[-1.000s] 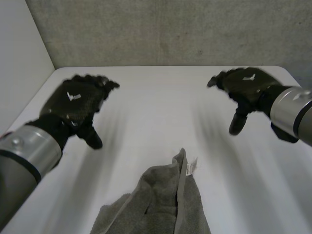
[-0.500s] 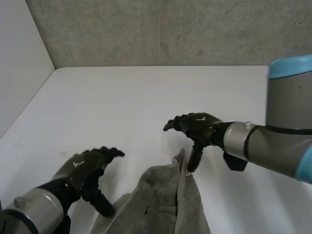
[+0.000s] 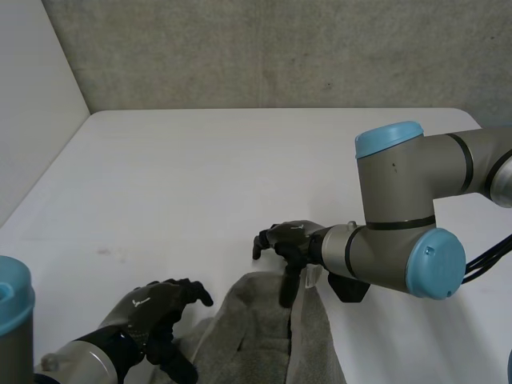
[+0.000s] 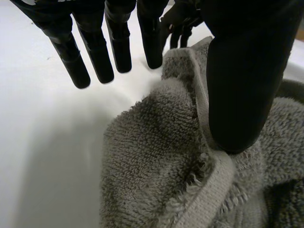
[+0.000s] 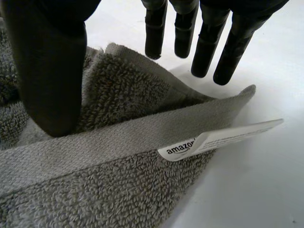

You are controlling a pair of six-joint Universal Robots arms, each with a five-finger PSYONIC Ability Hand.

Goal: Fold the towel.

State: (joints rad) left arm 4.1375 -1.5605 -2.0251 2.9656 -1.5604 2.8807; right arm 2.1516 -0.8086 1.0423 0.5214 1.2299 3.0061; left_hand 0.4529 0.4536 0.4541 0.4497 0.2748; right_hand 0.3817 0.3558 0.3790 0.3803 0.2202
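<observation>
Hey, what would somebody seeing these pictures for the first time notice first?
A rumpled grey towel lies bunched at the near edge of the white table. Both black hands are on it with fingers straight and thumb on the cloth: the right hand at its far corner, the left hand at its left edge. A white label sticks out at the far corner.

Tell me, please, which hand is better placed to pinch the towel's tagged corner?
Probably right: the right hand straddles the towel at its tag; the left hand is at another edge.
</observation>
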